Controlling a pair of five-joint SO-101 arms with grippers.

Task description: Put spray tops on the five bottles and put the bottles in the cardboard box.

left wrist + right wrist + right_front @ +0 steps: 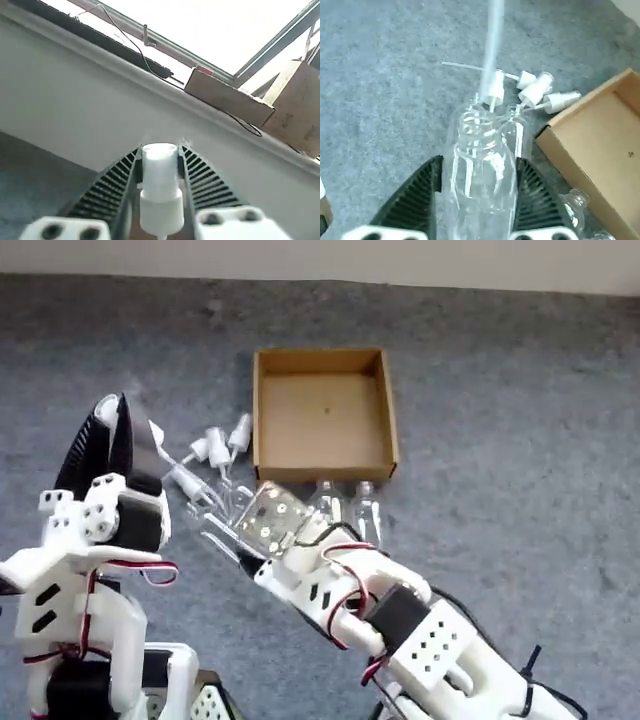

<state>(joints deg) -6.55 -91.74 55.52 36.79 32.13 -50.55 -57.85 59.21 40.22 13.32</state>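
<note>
My left gripper (160, 150) is raised off the table and shut on a white spray top (160, 190); from above, the left gripper (108, 418) stands at the left, pointing up. My right gripper (479, 162) is shut on a clear open-mouthed bottle (480, 175) low over the carpet, in front of the cardboard box (325, 415). A second clear bottle (517, 130) lies just beyond it. Several loose spray tops (540, 87) lie past the bottle's mouth, left of the box. Two more bottles (345, 505) lie against the box's front wall.
The box (600, 135) is open and has nothing inside. Grey carpet covers the table, with free room to the right of the box and behind it. A pale blurred strip (492, 40) stands above the held bottle's mouth in the right wrist view.
</note>
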